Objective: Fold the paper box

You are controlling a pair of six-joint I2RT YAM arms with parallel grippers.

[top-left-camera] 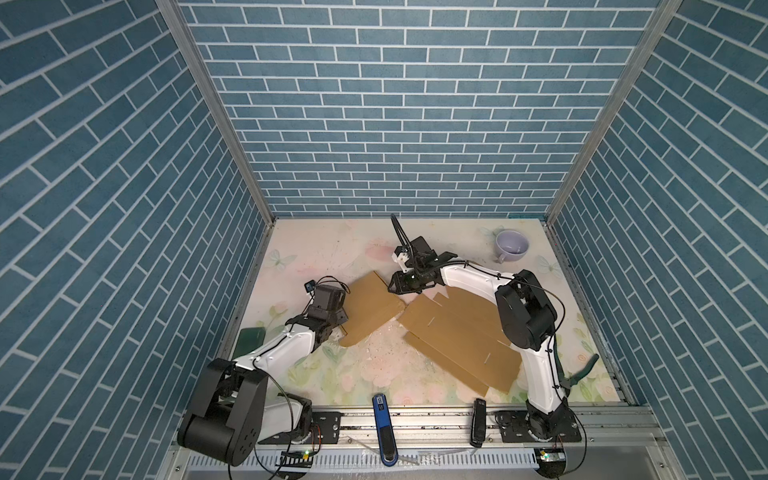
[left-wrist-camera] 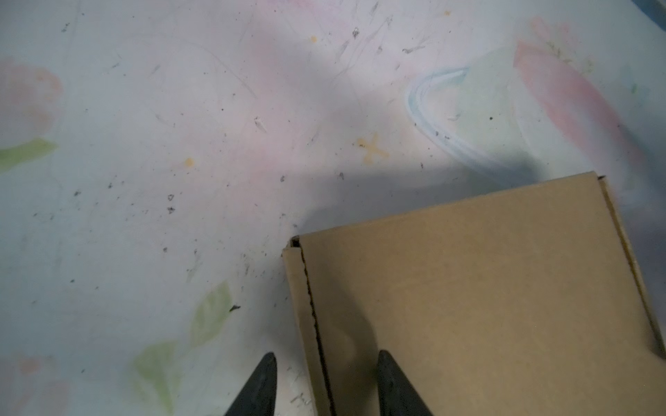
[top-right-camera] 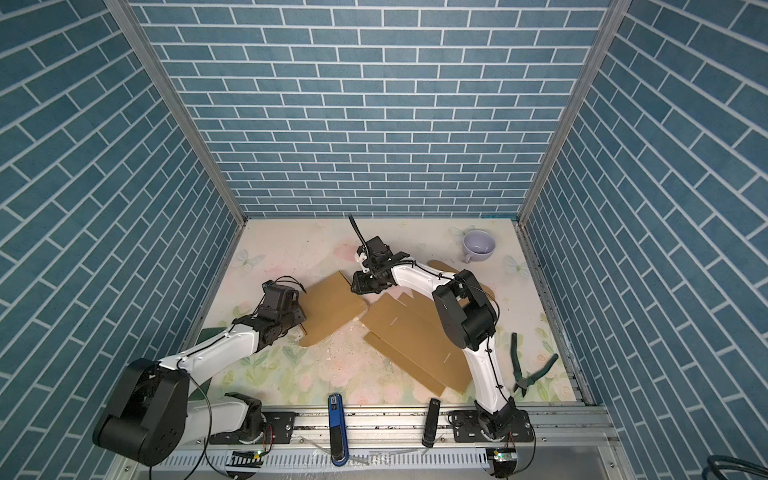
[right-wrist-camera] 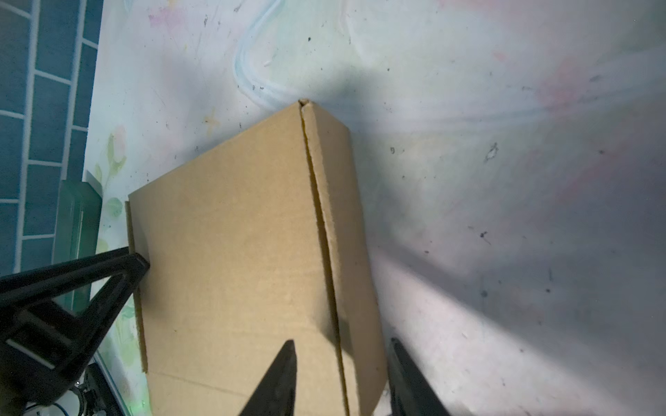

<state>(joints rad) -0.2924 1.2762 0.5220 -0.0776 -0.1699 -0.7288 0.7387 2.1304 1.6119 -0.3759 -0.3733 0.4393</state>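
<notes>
The paper box [top-left-camera: 453, 332], lying at the middle of the table [top-left-camera: 332, 249], is straddled at its raised panel's opposite side flaps by the left gripper [left-wrist-camera: 326, 354] and right gripper [right-wrist-camera: 342, 342], jaws spread, seemingly so both walls are creased.

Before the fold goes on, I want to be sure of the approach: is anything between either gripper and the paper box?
Nothing visible does. The left gripper and right gripper each straddle a folded side edge of the paper box, jaws open. The purple cup sits far off.
</notes>
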